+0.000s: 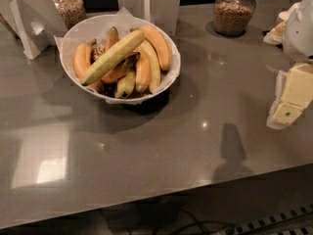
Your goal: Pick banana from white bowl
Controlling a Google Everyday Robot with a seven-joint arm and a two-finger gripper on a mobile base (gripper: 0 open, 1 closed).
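One white bowl [87, 29] sits on the grey worktop [171, 146], towards the far left, lined with white paper that pokes past the rim. In it I count eight bananas, piled so that some lie partly hidden. The banana [113, 57], the longest, nearly straight and pale greenish-yellow, lies on top of the heap, slanting from the lower left up to the right. The other seven are shorter, curved and mostly orange-yellow. Two glass jars stand at the back, one [69, 8] behind the bowl on the left and one [234, 12] to the right, each filled with brownish grains. My claw [289, 101] hangs over the worktop at the right edge, well apart from the bowl. It is fully open.
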